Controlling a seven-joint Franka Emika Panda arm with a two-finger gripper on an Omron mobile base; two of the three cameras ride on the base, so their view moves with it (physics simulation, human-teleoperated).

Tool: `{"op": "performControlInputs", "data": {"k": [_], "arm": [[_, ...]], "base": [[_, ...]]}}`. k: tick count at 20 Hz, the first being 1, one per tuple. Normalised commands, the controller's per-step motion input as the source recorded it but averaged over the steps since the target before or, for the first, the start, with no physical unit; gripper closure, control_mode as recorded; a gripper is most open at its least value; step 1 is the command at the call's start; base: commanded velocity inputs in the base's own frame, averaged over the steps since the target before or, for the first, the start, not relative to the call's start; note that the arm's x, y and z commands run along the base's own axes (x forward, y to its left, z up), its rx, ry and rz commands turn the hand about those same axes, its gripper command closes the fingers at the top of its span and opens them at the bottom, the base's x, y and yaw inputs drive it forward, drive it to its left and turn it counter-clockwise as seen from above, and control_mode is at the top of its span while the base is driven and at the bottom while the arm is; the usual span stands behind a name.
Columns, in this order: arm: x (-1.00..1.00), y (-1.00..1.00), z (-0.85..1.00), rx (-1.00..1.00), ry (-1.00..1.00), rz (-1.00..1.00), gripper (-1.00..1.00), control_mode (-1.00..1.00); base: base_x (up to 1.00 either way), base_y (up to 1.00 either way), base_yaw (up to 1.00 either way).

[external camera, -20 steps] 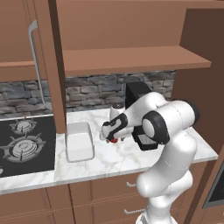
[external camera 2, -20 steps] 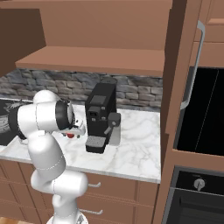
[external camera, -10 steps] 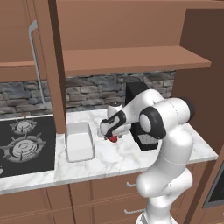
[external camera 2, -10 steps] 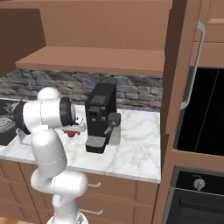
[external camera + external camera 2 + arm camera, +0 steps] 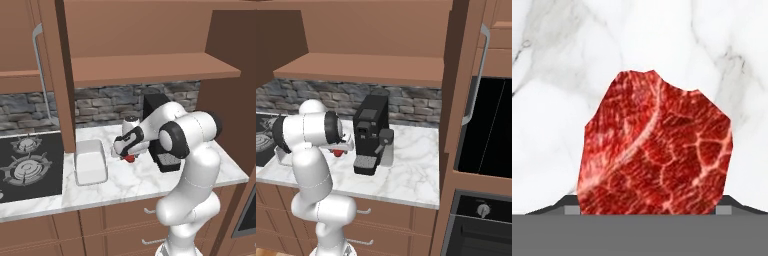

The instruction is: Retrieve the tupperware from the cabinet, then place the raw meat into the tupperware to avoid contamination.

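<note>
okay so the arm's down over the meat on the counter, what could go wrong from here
1. The claw sits right over the raw meat, and its fingertips barely peek out beside the irregular lump, so the grip may be shallow and slip.
2. The tupperware stands apart from the meat on the marble counter; a drop on the way would smear the counter.
3. The coffee machine stands close beside the arm, so a wide swing could knock it.

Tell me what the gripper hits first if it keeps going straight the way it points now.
The raw meat. In the hand view it sits dead ahead between the finger tips, lying on the marble counter. The left base view shows the gripper right over it, so contact looks imminent, though the exact gap is unclear.
</note>
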Motion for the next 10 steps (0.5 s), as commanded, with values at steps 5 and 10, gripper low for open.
{"op": "performControlInputs", "data": {"k": [5,10], "arm": [[0.01,0.11,-0.15,0.01,-0.01,0.03,1.00,-1.00],[-0.05,0.22,0.02,0.00,0.00,-0.03,1.00,-1.00]], "base": [[0.00,0.00,0.00],[0.00,0.00,0.00]]}}
